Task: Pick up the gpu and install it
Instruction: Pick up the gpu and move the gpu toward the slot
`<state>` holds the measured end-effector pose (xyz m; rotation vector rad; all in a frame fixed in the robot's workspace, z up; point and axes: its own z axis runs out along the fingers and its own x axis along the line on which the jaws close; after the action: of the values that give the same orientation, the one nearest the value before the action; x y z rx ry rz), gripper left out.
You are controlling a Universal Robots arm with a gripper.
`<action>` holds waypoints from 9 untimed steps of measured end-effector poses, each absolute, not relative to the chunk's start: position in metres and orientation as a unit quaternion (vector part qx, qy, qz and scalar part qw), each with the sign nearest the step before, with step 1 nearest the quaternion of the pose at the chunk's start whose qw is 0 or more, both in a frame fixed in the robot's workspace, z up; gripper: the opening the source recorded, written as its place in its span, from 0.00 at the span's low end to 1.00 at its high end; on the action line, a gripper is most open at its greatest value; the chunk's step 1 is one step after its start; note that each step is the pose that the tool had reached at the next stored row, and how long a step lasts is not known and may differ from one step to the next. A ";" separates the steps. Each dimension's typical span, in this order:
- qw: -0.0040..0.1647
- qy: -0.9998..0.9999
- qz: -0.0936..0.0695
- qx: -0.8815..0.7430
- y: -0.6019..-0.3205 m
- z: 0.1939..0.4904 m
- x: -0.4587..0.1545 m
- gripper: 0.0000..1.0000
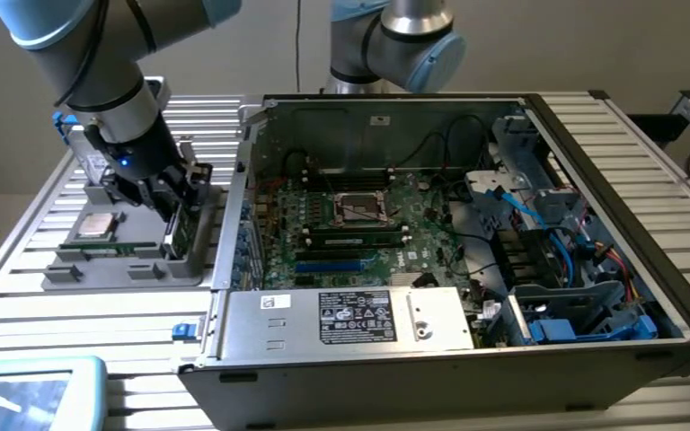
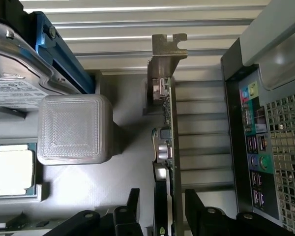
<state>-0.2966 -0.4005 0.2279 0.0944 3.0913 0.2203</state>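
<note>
The gpu (image 2: pixel 168 142) stands on edge in a grey holder tray (image 1: pixel 129 269) beside the open computer case (image 1: pixel 561 180). Its silver end bracket (image 2: pixel 166 54) sticks out at the far end of the card. My gripper (image 2: pixel 163 211) is lowered over the card and open, one black finger (image 2: pixel 132 206) on each side of it with a small gap to the board. In the exterior view the gripper (image 1: pixel 172 193) hangs over the tray's side nearest the case, with the gpu (image 1: pixel 179 229) just below it.
The tray also holds a processor (image 2: pixel 12 169), a silver hard drive with a white label (image 2: pixel 14 83), a grey block (image 2: pixel 74 129) and a memory stick (image 1: pixel 105 249). The case's rear port panel (image 2: pixel 258 147) is close beside the card. The motherboard (image 1: pixel 358 224) lies exposed inside the case.
</note>
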 end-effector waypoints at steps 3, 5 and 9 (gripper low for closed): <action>0.021 0.997 0.071 0.030 -0.401 0.227 -0.297 0.36; 0.020 0.997 0.071 0.030 -0.401 0.227 -0.297 0.30; 0.020 0.997 0.071 0.031 -0.401 0.227 -0.297 0.27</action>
<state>-0.2966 -0.4005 0.2270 0.0947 3.0919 0.2205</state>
